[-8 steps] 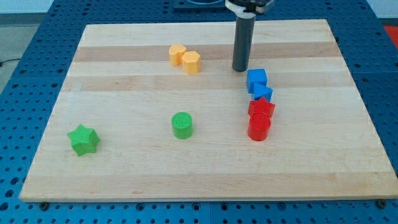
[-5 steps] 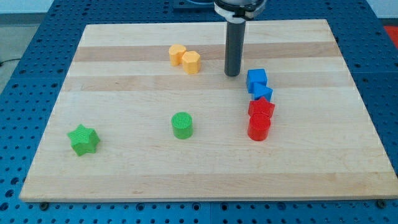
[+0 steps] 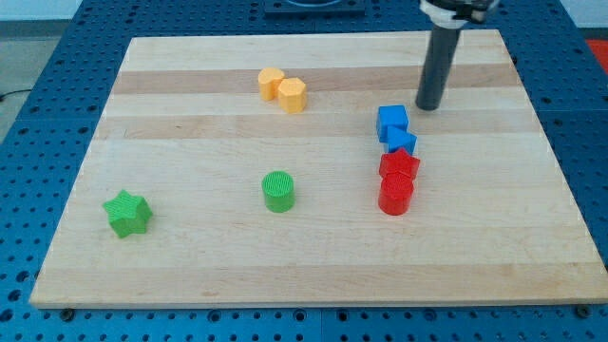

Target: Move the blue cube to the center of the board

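The blue cube [image 3: 391, 122] sits right of the board's middle, toward the view's top, heading a tight column of four blocks. Reading from the view's left: the green star [image 3: 127, 212] lies near the lower left of the board [image 3: 190, 266], well apart from everything else. Up near the top, two yellow blocks touch, a rounded one [image 3: 272, 83] and a hexagonal one [image 3: 293, 95] just to its right. The green cylinder [image 3: 278, 190] stands alone below them, around the middle of the board. Then the column: the blue cube on top, a blue triangular block [image 3: 401, 142] touching it below, a red star [image 3: 399, 166] under that, and a red cylinder [image 3: 395, 196] at the bottom. My tip [image 3: 428, 106] rests on the bench just up and to the right of the blue cube, near it but with a sliver of wood showing between. The arm carries no hand, only the dark rod [image 3: 438, 66], so nothing is grasped
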